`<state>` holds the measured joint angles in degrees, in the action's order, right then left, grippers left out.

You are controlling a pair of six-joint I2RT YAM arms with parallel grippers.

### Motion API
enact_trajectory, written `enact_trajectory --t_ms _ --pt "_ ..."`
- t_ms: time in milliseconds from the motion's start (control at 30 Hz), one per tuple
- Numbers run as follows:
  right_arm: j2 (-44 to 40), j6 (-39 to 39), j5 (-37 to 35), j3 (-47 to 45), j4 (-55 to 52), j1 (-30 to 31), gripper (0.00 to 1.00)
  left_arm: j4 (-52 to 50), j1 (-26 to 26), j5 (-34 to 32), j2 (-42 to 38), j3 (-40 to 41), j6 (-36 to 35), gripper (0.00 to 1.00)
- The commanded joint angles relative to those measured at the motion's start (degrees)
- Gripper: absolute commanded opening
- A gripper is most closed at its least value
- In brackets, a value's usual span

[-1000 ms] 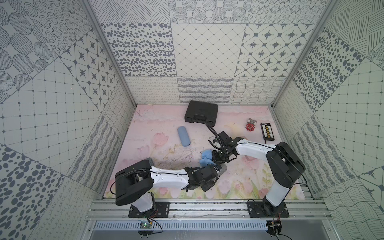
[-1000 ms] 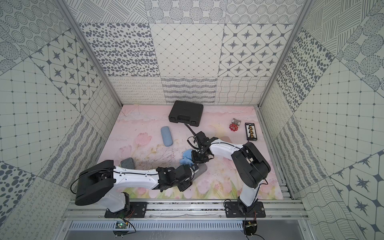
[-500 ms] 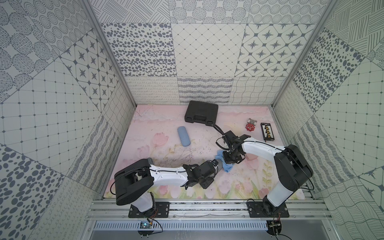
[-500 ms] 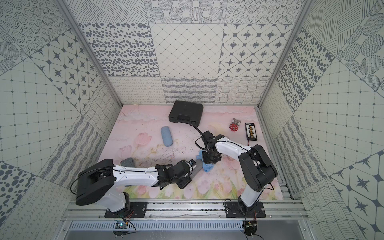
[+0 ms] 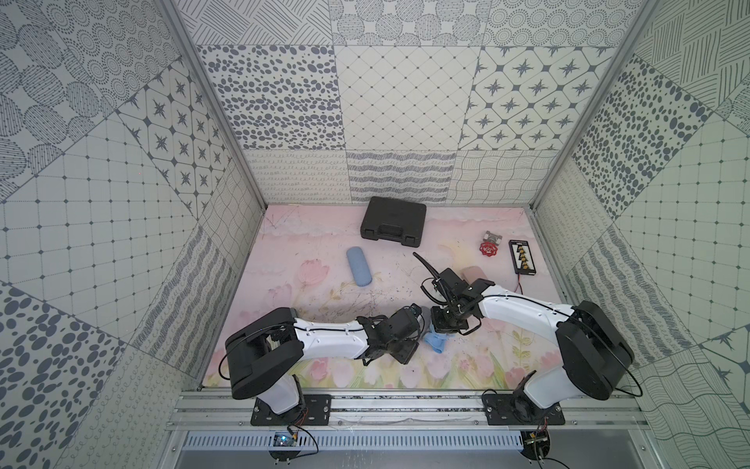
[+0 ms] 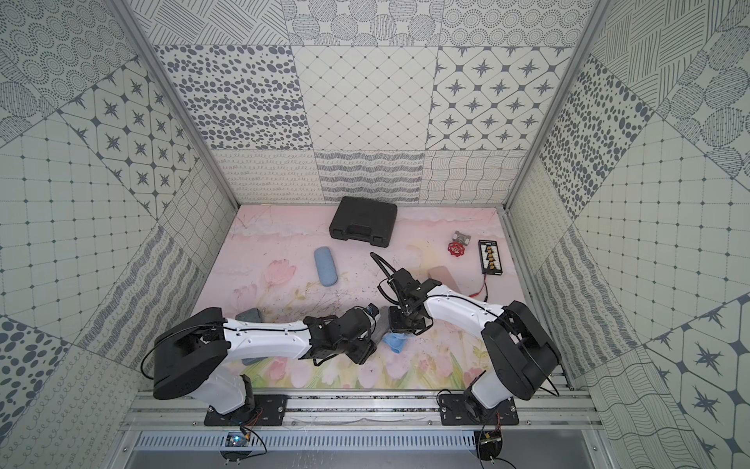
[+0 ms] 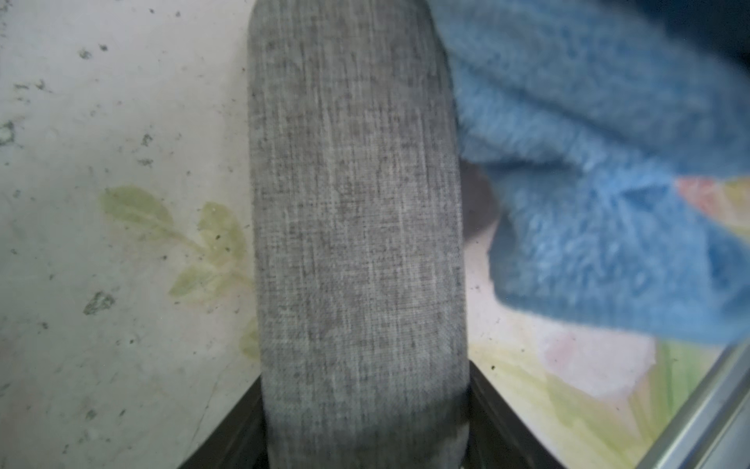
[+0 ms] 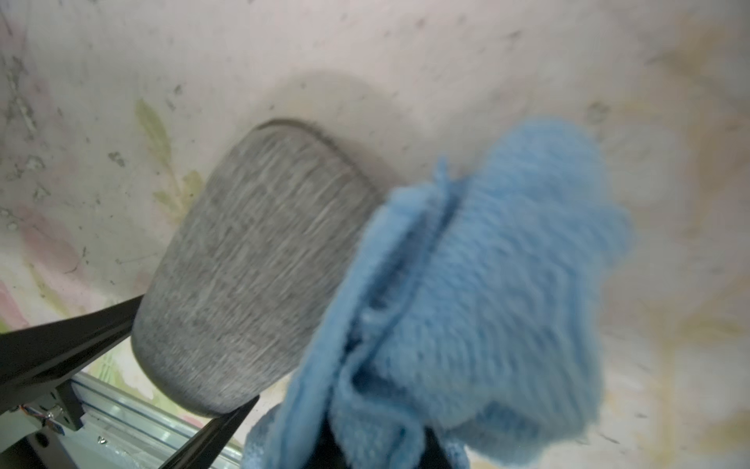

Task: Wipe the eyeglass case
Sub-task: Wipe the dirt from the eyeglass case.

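Observation:
A grey fabric eyeglass case (image 7: 357,227) is clamped by its end in my left gripper (image 7: 365,430), just above the mat; its free end (image 5: 424,323) shows in both top views. My right gripper (image 5: 441,329) is shut on a bunched blue cloth (image 8: 487,284). The cloth hangs beside the case's free end (image 8: 251,264) and touches its side (image 7: 568,142). In a top view the cloth (image 6: 395,342) droops onto the mat. The cloth hides the right gripper's fingertips.
A black hard case (image 5: 393,221) lies at the back. A blue eyeglass case (image 5: 358,267) lies at left centre and a pinkish one (image 5: 473,271) behind my right wrist. A red valve (image 5: 488,248) and a black connector board (image 5: 522,256) are at the right. A grey case (image 6: 248,314) lies under my left arm.
My right gripper has carried the cloth rightward along the case and off its free end, then a little toward the front. My left gripper still holds the case, nearly in place.

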<state>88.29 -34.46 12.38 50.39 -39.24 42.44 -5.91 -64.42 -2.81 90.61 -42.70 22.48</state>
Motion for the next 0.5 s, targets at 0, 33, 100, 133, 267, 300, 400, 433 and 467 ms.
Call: enact_trajectory --t_ms 0,33,100,133,267,300,400,433,467 --pt "0.7 -3.7 8.7 0.0 6.0 5.2 0.0 -1.4 1.1 5.6 0.8 -1.1 2.1 0.28" --pt "0.3 -4.4 10.1 -0.5 6.8 6.2 0.0 -1.5 1.4 6.3 0.8 -1.3 2.3 0.28" --pt "-1.2 -5.6 15.1 -1.5 9.1 7.2 0.0 -1.4 2.0 8.2 0.8 -1.6 2.5 0.28" --pt "-1.9 -6.1 17.5 -2.1 10.4 7.2 0.0 -1.4 2.3 8.8 0.7 -1.6 2.6 0.28" --pt "-5.4 -6.5 25.8 -2.8 13.4 6.5 0.0 -0.9 3.9 11.7 -0.1 -1.0 3.4 0.27" --pt "-6.3 -6.1 27.2 -2.8 13.1 5.9 0.0 -0.5 4.5 12.6 -0.4 -0.5 3.8 0.28" --pt "-10.4 -3.9 30.7 -3.1 10.9 1.3 0.0 0.6 5.7 15.2 -1.3 0.6 4.7 0.27" --pt "-12.2 -3.6 31.8 -3.5 10.7 -1.4 0.0 0.7 5.9 16.0 -1.4 0.8 4.8 0.28" --pt "-14.2 -3.6 33.4 -4.2 10.8 -4.9 0.0 0.7 6.0 16.6 -1.6 0.9 4.7 0.28"
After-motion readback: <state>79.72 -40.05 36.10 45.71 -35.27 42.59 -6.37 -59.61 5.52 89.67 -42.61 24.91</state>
